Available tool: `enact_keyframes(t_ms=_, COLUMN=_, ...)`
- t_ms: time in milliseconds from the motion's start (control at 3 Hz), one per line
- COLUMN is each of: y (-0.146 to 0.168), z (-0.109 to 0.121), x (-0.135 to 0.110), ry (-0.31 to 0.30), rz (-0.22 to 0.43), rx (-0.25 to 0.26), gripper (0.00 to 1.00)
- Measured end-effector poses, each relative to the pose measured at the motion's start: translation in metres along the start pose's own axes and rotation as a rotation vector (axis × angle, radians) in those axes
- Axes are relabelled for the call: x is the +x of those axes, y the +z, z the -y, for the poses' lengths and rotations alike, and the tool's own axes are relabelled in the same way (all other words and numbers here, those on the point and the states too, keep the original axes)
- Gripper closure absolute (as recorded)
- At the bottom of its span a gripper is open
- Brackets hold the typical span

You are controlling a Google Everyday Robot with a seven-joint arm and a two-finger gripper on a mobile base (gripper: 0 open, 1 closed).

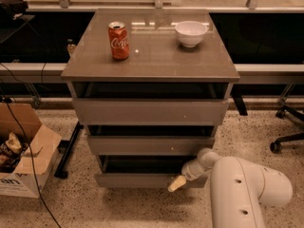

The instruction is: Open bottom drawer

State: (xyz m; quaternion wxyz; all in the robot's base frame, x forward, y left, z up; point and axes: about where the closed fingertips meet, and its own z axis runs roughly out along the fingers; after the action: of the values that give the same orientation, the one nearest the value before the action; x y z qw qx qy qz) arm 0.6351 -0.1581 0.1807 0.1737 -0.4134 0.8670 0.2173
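Bottom drawer (135,180) | front just behind gripper (176,184) | seemingly slightly out, most pulling remains | grip state: cannot tell

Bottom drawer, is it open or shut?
Partly open: the bottom drawer shows dark interior behind its front. The gripper sits at its right end.

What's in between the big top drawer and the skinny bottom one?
The middle grey-brown drawer, in the camera view. The robot's pale gripper sits at the front of the slim bottom drawer, toward its right end.
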Motion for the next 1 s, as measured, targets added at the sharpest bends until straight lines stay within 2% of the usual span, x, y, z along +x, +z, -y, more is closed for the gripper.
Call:
enact_keyframes(t_ms=333, y=-0.008, z=-0.012, x=0.020, ry=0.009, rz=-0.066, rx=-0.032, gripper=0.18)
enact_keyframes(t_ms=667, y=-0.019, z=-0.037, x=0.034, ry=0.007, rz=-0.096, rx=-0.092, gripper=0.42)
enact_keyframes(t_ms=1000, y=-0.026, z=-0.071, x=0.048, ry=0.010, rz=-0.080, rx=-0.208, gripper=0.70)
